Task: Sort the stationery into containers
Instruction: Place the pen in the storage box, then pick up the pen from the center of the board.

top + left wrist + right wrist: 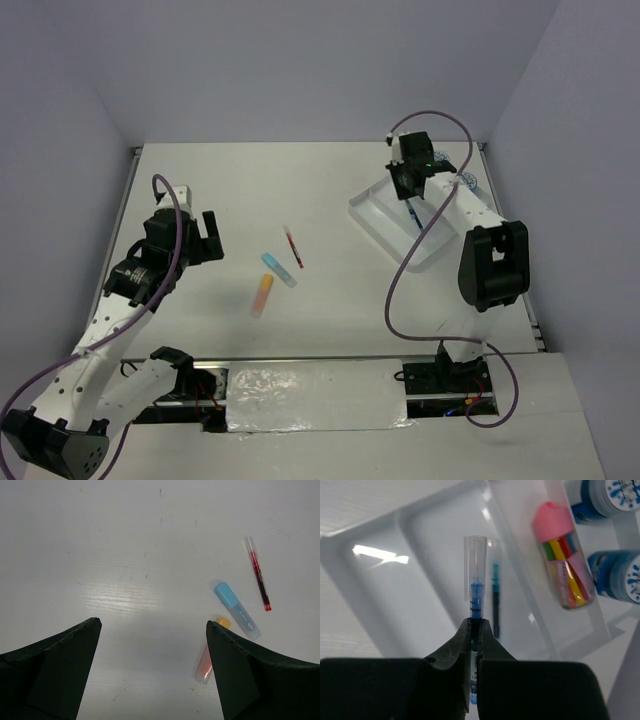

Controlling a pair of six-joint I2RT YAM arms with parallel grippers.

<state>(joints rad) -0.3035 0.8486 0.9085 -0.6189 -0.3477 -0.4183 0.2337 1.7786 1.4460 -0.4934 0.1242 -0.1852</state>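
Fingers [452,652] of right gripper [474,626] clamped on blue pen [476,587], over white tray [430,570] | in tray: teal pen [496,600], pink-capped tube [562,565], two blue jars [620,575] | left gripper [154,625] spread wide above table [125,555] | on table: red pen [259,575], light-blue bar [237,610], orange bar [207,660]

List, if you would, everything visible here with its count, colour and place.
White rectangular plastic tray: one, white, table's right rear.
Thin blue pen: one, blue, held above the tray.
Thin teal-and-dark pen: one, lying in the tray.
Pink-capped clear tube: one, multicoloured contents, in the tray.
Blue round jars with patterned lids: two, beyond the tube.
Thin red pen: one, table centre.
Light-blue short bar: one, beside it.
Orange short bar: one, nearer the arms.
White table: one.
Left pincer: open, over bare table.
Right pincer: shut on the blue pen.
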